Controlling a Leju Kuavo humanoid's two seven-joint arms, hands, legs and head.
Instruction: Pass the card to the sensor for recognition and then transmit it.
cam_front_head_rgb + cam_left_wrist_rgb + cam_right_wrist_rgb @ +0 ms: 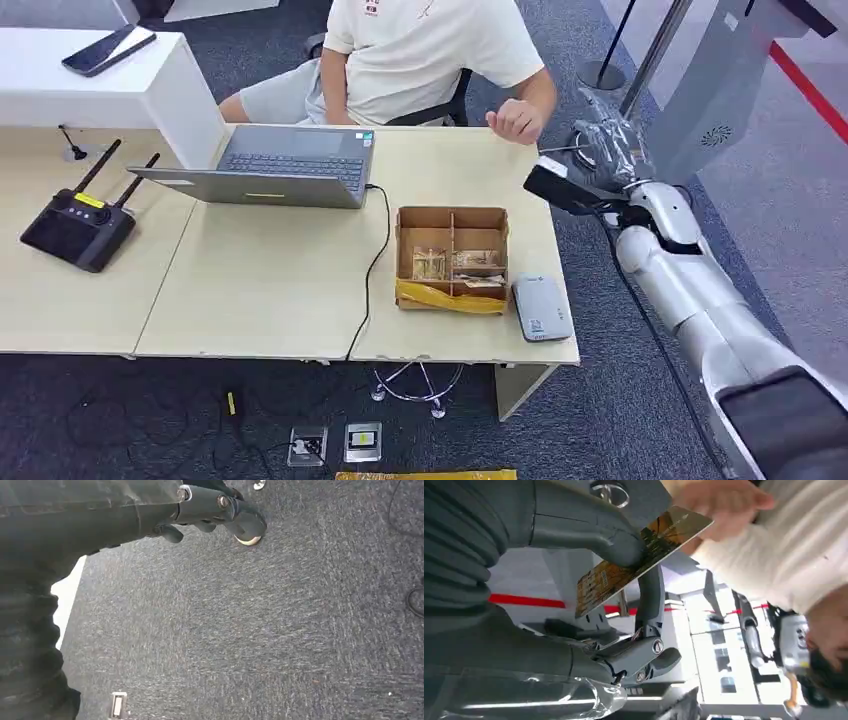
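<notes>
Card: your right hand (589, 545) holds the card (639, 560), pinned under the thumb with its gold-printed face showing and the free end stuck out toward the person.
Position: in the head view the right hand (600, 150) is raised off the far right corner of the desk (270, 290), well apart from the sensor.
Person's hand: you see it (719, 502) at the card's far end, likely having just given it; whether it touches the card you cannot tell.
Sensor: the grey reader (542, 308) lies flat near the desk's front right edge, just beside the cardboard box (452, 258), where a card comes easily over it.
Stage: judged from this, you have just received the card and are to take it to the sensor next.
Left hand: it (210, 510) hangs over the carpet, fingers curled in, holding nothing.
</notes>
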